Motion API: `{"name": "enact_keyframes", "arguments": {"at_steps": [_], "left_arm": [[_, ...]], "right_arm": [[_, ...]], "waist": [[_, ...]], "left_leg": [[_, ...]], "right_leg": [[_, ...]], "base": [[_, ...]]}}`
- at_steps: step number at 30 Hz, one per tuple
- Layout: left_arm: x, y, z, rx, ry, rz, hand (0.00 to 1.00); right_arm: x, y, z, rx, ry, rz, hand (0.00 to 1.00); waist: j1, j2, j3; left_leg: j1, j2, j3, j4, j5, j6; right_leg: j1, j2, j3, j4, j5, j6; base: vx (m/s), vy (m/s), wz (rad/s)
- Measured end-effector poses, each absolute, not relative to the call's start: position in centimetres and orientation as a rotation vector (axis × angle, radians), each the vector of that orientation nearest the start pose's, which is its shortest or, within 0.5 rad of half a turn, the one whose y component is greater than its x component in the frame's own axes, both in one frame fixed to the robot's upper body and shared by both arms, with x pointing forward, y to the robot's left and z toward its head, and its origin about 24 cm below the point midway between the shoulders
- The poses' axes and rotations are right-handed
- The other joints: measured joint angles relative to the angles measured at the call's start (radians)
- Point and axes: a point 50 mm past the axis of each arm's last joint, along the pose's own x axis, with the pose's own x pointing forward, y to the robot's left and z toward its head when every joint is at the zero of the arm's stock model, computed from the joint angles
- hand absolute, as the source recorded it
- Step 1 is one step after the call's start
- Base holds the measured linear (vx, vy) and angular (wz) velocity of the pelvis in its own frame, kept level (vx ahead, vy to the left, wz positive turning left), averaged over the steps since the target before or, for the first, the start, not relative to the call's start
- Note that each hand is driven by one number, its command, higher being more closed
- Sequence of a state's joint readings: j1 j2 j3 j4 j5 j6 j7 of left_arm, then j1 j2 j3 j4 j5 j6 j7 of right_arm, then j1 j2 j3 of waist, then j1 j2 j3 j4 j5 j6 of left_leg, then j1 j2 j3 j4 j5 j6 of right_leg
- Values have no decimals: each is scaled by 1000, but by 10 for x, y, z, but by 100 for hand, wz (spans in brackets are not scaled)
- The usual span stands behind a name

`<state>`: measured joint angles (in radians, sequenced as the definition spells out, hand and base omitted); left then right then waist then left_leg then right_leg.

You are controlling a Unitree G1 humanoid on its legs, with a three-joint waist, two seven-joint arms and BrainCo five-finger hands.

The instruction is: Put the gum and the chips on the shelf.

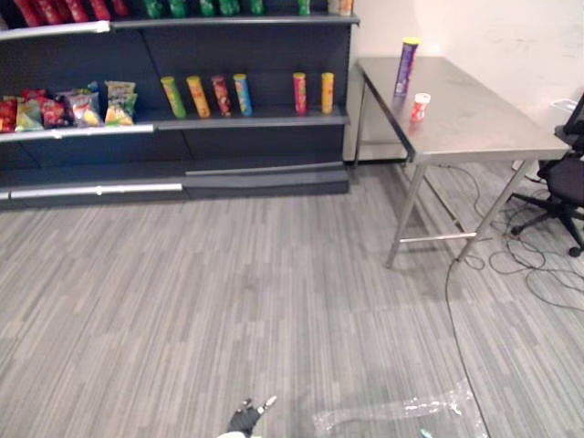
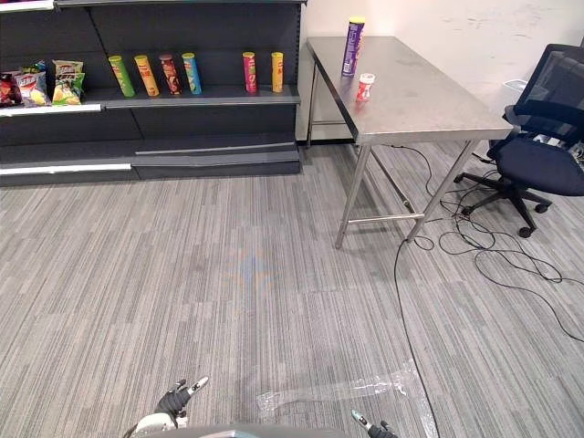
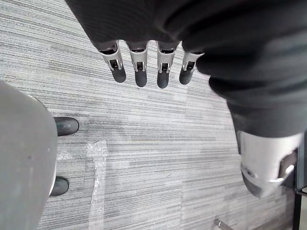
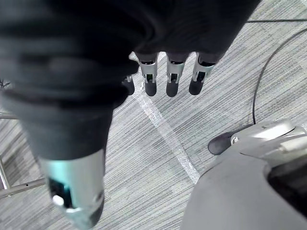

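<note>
Gum bottle (image 1: 420, 107) and purple chips can (image 1: 406, 66) stand on the steel table (image 1: 484, 128), well ahead of both hands and off to the right of the right hand (image 4: 173, 76). The can is just beyond the bottle. Left hand (image 3: 140, 69) and right hand hang low over the carpet (image 1: 228, 301), fingers straight and relaxed, holding nothing. The shelf (image 1: 255, 120) stands far ahead of the left hand.

It looked like a mock shop in an office: dark store shelving (image 2: 201, 96) stocked with chip tubes (image 2: 191, 73) and snack bags (image 2: 66, 82) (set in rows), beside a steel table (image 2: 429, 100), a swivel chair (image 2: 547, 160) and carpet (image 2: 228, 274).
</note>
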<state>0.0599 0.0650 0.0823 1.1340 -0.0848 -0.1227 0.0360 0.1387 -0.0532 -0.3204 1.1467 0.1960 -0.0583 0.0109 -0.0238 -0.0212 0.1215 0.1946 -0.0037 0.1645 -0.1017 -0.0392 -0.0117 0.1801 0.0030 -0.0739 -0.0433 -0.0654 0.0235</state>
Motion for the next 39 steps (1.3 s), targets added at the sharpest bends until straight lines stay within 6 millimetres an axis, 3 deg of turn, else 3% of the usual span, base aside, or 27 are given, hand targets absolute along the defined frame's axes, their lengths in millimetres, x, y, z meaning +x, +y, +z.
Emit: {"name": "enact_keyframes", "arguments": {"at_steps": [39], "left_arm": [[99, 187, -162, 6, 1053, 162, 0]], "right_arm": [[50, -207, -170, 258, 1160, -439, 0]], "waist": [[0, 4, 4]], "left_leg": [[2, 0, 13, 0, -3, 1]], "right_leg": [[3, 0, 4, -5, 0, 0]], "base": [[-7, -11, 0]]}}
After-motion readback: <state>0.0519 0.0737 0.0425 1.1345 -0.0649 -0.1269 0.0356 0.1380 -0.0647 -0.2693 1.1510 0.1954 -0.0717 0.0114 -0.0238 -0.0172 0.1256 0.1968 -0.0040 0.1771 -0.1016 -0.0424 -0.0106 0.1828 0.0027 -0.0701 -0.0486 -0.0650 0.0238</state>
